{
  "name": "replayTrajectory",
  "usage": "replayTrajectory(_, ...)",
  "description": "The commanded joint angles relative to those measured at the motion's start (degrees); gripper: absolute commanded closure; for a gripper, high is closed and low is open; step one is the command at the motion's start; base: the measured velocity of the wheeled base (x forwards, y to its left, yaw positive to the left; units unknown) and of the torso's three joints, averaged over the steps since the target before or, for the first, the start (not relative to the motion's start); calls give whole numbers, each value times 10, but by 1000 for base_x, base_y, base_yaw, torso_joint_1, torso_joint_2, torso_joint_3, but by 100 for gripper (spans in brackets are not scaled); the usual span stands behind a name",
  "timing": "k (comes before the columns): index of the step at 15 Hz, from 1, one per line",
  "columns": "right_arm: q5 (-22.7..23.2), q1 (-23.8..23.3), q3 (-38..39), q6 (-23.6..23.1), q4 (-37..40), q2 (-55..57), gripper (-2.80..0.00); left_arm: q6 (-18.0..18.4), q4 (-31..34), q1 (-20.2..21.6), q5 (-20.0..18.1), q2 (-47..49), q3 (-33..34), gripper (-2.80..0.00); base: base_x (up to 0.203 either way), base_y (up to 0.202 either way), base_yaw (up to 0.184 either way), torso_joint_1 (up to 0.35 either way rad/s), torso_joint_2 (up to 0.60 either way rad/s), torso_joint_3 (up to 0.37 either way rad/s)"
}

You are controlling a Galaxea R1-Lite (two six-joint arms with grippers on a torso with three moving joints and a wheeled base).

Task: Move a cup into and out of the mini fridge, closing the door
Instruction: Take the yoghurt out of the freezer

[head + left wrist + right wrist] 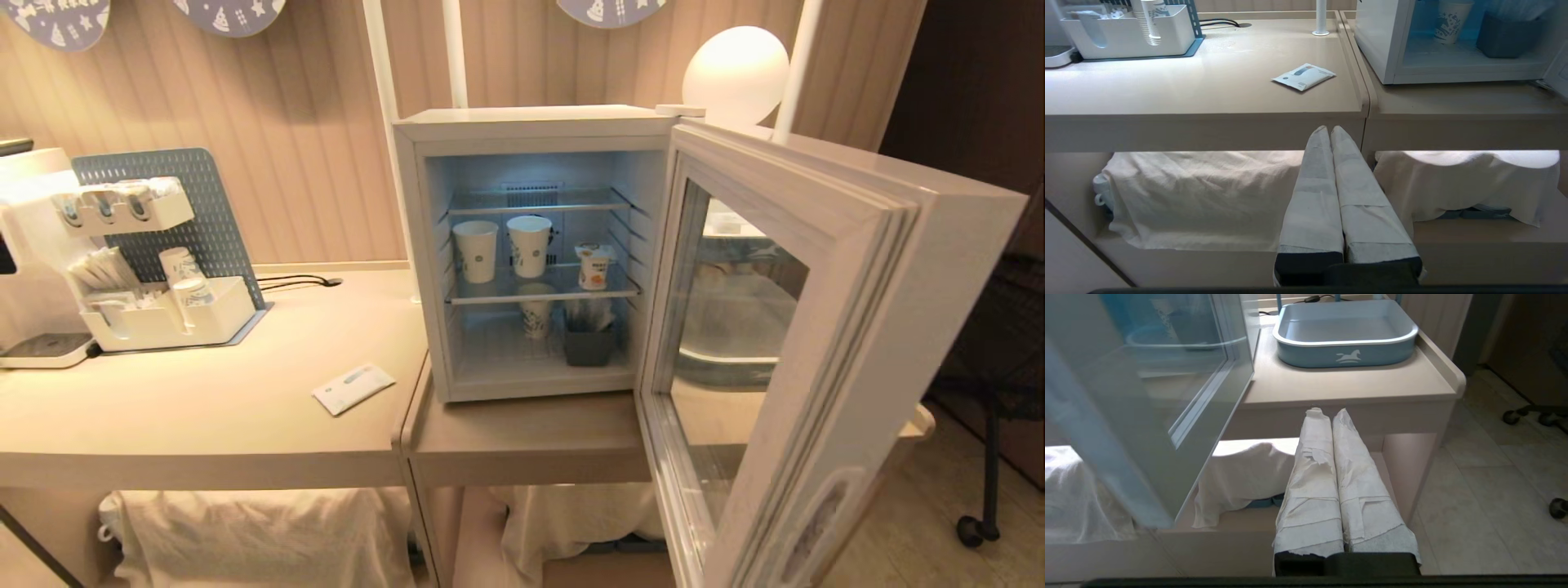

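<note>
The small white tapered cup with an orange label [595, 267] stands on the middle wire shelf of the white boxy mini fridge [535, 131], right of two taller paper cups [502, 247]. The glass-windowed door [804, 343] stands wide open. In front of the beige bench [204, 408], the left end effector [1329, 129] and right end effector [1327, 413] both have fingers pressed together, empty.
</note>
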Motion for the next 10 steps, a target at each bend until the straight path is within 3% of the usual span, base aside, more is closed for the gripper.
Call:
replayTrajectory(1, -1, 0, 0, 0, 0, 1, 0, 0, 0, 0, 0, 0, 1, 0, -196, 0, 2, 1, 1, 4)
replayTrajectory(7, -1, 0, 0, 0, 0, 1, 0, 0, 0, 0, 0, 0, 1, 0, -179, 0, -1, 3, 1, 1)
replayTrajectory(10, -1, 0, 0, -1, 0, 1, 0, 0, 0, -1, 0, 0, 1, 0, 0, 0, 0, 0, 0, 0)
